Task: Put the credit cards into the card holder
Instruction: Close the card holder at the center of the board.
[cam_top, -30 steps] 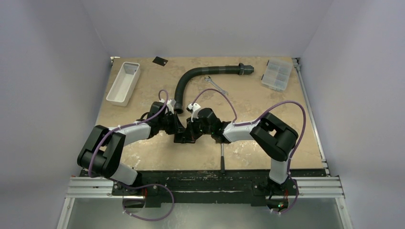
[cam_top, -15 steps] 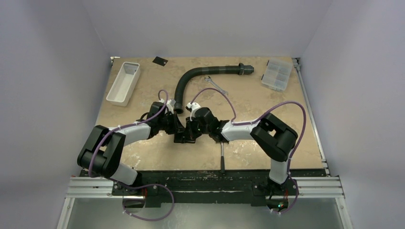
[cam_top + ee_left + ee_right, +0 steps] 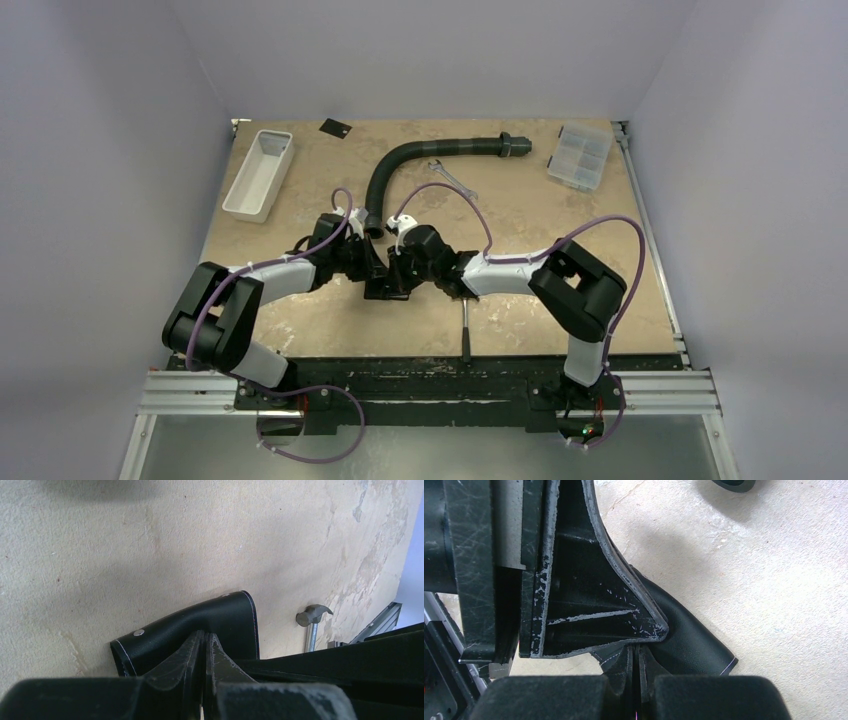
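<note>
- Black, leather-like card holder (image 3: 200,620) with pale stitching along its edges and small metal studs lies bowed on the mottled beige desk (image 3: 125,545), about mid-desk.
- The left end effector (image 3: 204,639) is pinched narrow on the card holder's near edge, its scuffed fingers almost meeting.
- The right end effector (image 3: 636,655) is clamped just as thin on a stitched flap of the card holder from the opposite side. The left one's ribbed finger is just beside it.
- One flat, dark credit card (image 3: 333,127) lies well beyond the card holder, at the desk's far edge.
- A steel-headed hammer (image 3: 312,615) lies near the card holder, toward the near edge.
- A ribbed black hose (image 3: 420,158) curves beyond the card holder.
- Between the card holder and the white rectangular tray (image 3: 259,174), plain desk surface shows.
</note>
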`<control>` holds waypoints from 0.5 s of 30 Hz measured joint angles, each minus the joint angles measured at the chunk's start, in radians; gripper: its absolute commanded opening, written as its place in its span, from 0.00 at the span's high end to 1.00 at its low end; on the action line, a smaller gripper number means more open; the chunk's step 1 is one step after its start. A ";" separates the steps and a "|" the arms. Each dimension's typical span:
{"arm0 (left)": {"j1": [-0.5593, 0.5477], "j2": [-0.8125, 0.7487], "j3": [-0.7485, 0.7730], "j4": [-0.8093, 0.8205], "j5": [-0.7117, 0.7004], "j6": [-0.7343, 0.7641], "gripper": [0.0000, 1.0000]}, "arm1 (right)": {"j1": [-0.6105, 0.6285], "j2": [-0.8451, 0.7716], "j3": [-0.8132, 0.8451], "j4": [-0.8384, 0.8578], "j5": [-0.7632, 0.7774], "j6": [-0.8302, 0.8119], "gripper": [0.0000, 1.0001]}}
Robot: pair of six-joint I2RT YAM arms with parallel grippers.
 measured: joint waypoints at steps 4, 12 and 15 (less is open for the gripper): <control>0.000 0.000 0.000 0.000 0.000 0.000 1.00 | 0.000 0.006 0.007 -0.008 0.007 0.008 1.00; 0.005 0.000 0.000 0.003 -0.005 0.000 1.00 | -0.007 0.030 0.007 0.020 0.015 0.048 1.00; 0.008 0.000 0.000 0.006 -0.016 0.000 1.00 | -0.011 0.043 -0.004 0.061 0.018 0.063 1.00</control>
